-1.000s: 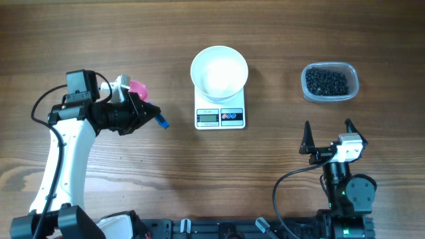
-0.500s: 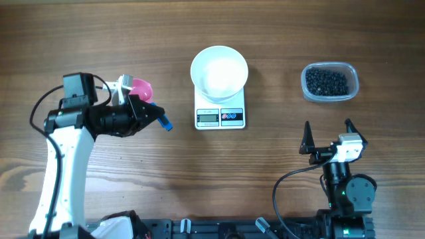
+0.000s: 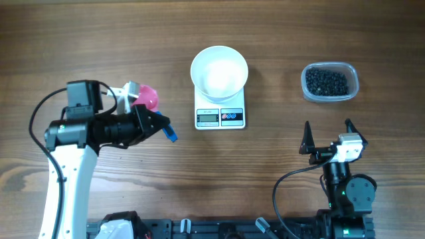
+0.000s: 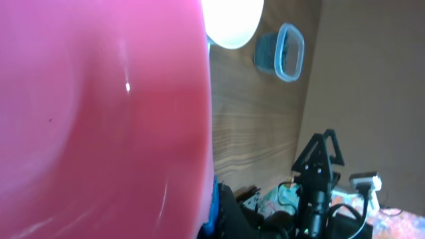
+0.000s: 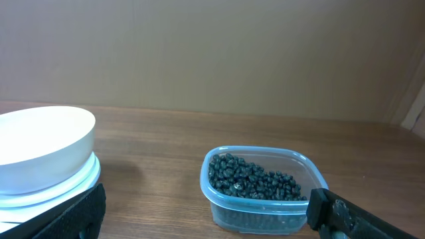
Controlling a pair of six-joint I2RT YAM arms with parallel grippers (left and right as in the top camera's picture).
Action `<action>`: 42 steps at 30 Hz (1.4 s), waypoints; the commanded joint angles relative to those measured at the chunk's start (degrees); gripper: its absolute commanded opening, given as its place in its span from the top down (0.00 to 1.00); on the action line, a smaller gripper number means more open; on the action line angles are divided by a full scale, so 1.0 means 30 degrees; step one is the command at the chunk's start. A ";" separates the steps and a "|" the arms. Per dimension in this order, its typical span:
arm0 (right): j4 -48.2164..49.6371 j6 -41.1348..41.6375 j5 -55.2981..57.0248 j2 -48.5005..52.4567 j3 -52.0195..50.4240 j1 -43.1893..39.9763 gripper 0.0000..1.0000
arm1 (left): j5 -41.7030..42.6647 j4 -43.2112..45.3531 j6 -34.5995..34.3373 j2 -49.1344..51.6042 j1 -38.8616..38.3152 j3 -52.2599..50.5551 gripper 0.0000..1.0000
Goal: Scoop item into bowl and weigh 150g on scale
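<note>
Movement is all on the left: the left gripper (image 3: 159,125), clamped on the pink scoop (image 3: 147,98), has slid right and toward the front edge. The right gripper (image 3: 327,135) stays parked, jaws wide. The black beads (image 3: 325,81) remain in the clear tub (image 3: 354,89), and the white bowl (image 3: 219,72) still sits on the scale (image 3: 220,117).

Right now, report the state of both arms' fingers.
The left fingers are shut on the pink scoop.
The right fingers are open, holding nothing.
</note>
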 commanded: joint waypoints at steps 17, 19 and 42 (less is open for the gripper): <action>0.0051 -0.0051 0.0131 0.0007 -0.0022 -0.0080 0.00 | -0.0415 0.0692 -0.3497 -0.2135 -0.2463 -0.0102 0.96; 0.0051 -0.0051 0.0131 0.0007 -0.0022 -0.0080 0.00 | -0.0393 0.0670 -0.4022 -0.2477 -0.2470 -0.0102 0.96; 0.0051 -0.0044 0.0131 0.0007 -0.0022 -0.0080 0.00 | -0.2849 0.0750 -0.5406 -0.2703 -0.5377 -0.0102 0.96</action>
